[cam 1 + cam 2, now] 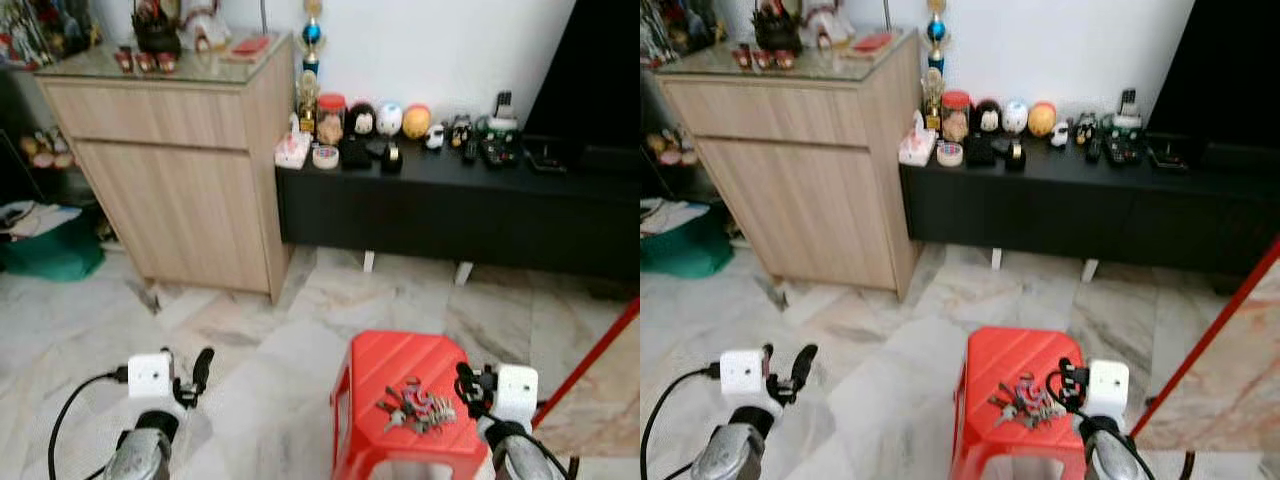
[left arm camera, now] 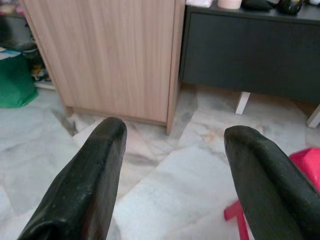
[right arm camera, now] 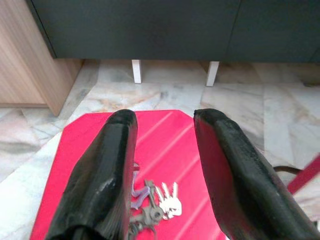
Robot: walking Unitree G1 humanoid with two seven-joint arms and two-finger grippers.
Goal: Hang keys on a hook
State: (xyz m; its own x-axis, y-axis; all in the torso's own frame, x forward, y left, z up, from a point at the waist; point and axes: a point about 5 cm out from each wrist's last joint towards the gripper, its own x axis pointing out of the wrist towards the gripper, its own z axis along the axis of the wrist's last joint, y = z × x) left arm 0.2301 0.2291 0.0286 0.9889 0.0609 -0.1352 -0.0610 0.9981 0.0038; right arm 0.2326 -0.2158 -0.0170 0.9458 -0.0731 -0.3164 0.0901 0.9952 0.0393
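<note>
Above keys [image 3: 159, 205], right gripper [image 3: 162, 125] spread.

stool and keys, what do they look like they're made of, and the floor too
The stool looks like moulded plastic: even bright red, slightly glossy, ribbed top. The keys look like metal, silvery and shiny, with a dull purple piece among them, possibly plastic. The floor looks like polished marble or marble-look tile, pale with grey and brown veins and visible seams.

marble floor [image 1: 250, 370], wooden cabinet [image 1: 180, 170] beside black console [image 1: 450, 210] (white wall [image 1: 440, 50]).
</note>
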